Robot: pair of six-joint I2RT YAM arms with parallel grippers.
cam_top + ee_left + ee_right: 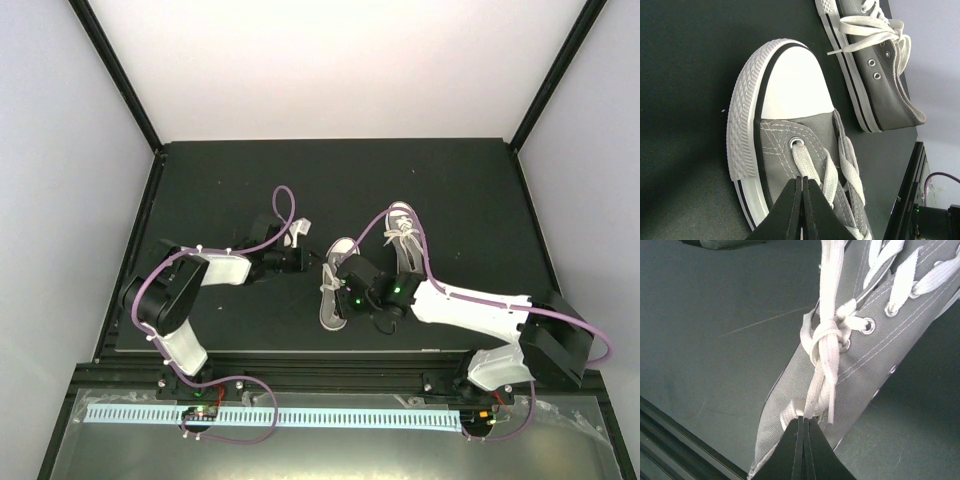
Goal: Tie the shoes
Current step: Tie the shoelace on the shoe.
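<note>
Soft, light lace (826,340), knotted on the grey shoe (790,402); likely slips.
Right fingers (815,455) pinch its tails below the knot; left fingers (785,215) closed, seemingly empty.

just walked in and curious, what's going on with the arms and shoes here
Two robot arms are working on one grey shoe. The right end effector is shut on a white lace just below a knot by the top eyelets. The left end effector is closed over the laces near its toe. The second shoe sits beside it.
</note>
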